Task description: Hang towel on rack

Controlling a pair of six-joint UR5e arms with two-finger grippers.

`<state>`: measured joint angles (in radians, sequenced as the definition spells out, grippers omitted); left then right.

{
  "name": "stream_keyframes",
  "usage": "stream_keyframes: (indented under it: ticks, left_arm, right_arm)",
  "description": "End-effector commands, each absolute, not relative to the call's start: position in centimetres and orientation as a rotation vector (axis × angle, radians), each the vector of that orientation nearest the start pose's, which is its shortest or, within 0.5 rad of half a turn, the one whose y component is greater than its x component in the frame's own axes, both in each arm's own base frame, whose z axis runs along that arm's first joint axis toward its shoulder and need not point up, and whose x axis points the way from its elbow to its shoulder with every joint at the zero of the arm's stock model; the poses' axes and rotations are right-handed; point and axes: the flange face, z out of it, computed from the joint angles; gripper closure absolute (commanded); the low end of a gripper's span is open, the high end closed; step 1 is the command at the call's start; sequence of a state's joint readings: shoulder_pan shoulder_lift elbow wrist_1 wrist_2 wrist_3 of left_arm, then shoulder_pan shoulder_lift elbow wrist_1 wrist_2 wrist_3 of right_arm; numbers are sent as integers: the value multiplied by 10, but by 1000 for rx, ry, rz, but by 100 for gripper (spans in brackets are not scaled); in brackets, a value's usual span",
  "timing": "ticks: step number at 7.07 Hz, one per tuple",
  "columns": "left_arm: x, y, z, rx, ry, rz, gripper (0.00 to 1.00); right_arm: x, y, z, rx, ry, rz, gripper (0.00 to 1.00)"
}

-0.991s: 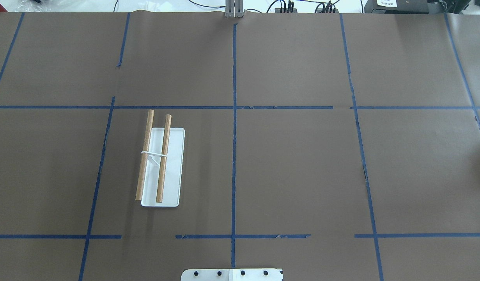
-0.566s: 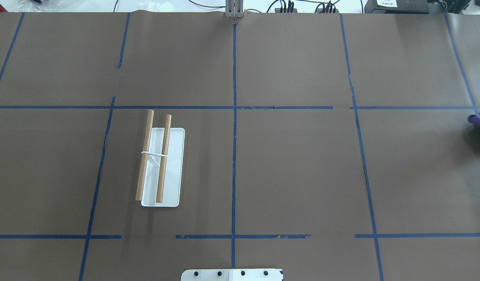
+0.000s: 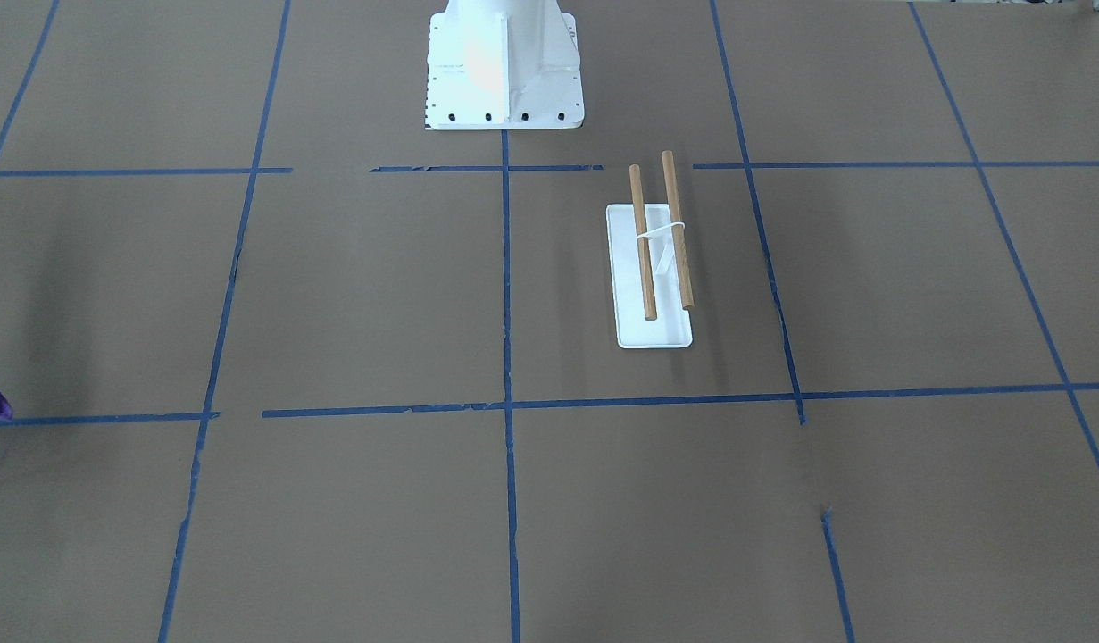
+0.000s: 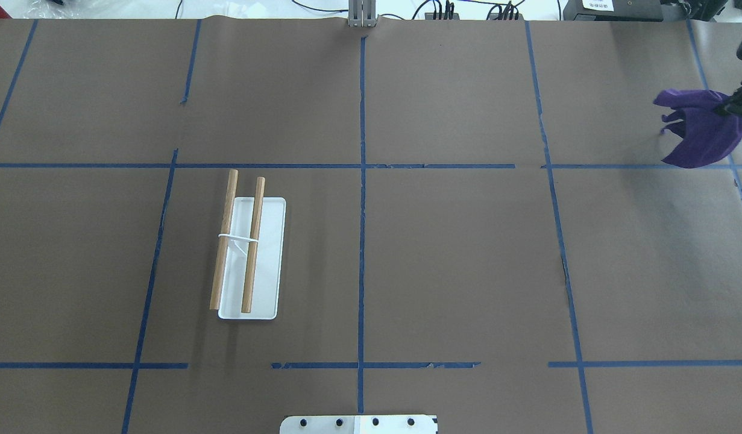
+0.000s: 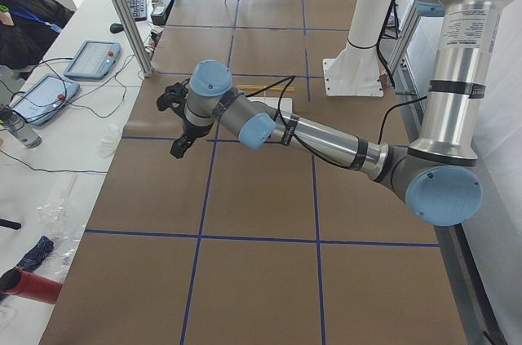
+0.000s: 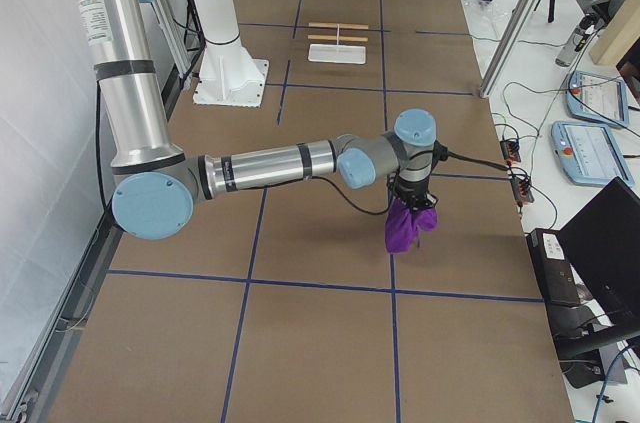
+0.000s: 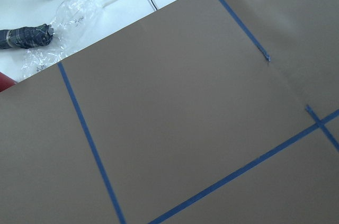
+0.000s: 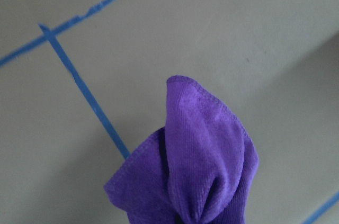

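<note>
Up at the right edge, the towel [image 4: 699, 135] now hangs in view — right gripper [image 4: 725, 110] pinching it, rack [image 4: 251, 271] still bare.

Napped cloth towel [image 8: 206, 166]; wood-dowelled rack [image 4: 255, 229]; matt paper table [image 4: 455, 253].

**Left arm** [image 5: 326, 137]: I see the upper arm upright and the forearm stretched out nearly level. The wrist is bent, so the left gripper [image 5: 174, 123] sits raised, off to the left of the rack [image 6: 338, 40]. I cannot tell how its jaws stand.

**Right arm** [image 6: 260, 165]: the forearm is likewise level and the wrist is turned straight down. The right gripper [image 6: 412, 205] is well apart from the rack on its right, clamped on a bunched purple towel [image 6: 405, 228] that hangs below it.
</note>
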<state>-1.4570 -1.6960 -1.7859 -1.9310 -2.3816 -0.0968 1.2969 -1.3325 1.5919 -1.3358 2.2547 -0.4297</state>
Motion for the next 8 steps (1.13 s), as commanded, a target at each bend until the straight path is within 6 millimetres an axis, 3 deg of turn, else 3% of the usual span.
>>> stream_keyframes:
  ticks: [1, 3, 4, 5, 7, 8]
  left_arm:
    - [94, -568, 365, 447, 1009, 152, 0]
    - [186, -565, 286, 237, 1157, -65, 0]
    - [223, -559, 254, 119, 1209, -170, 0]
    - [260, -547, 224, -10, 1252, -266, 0]
    - [313, -539, 175, -163, 1280, -451, 0]
    - [344, -528, 165, -216, 1273, -521, 0]
  right_arm:
    - [-192, -591, 378, 554, -760, -719, 100]
    - [-271, -560, 286, 559, -862, -614, 100]
    - [-316, -536, 256, 585, -852, -588, 100]
    - [-344, -514, 228, 644, -842, -603, 100]
    - [-354, -475, 189, 711, -892, -629, 100]
    - [-366, -447, 166, 743, -925, -618, 100]
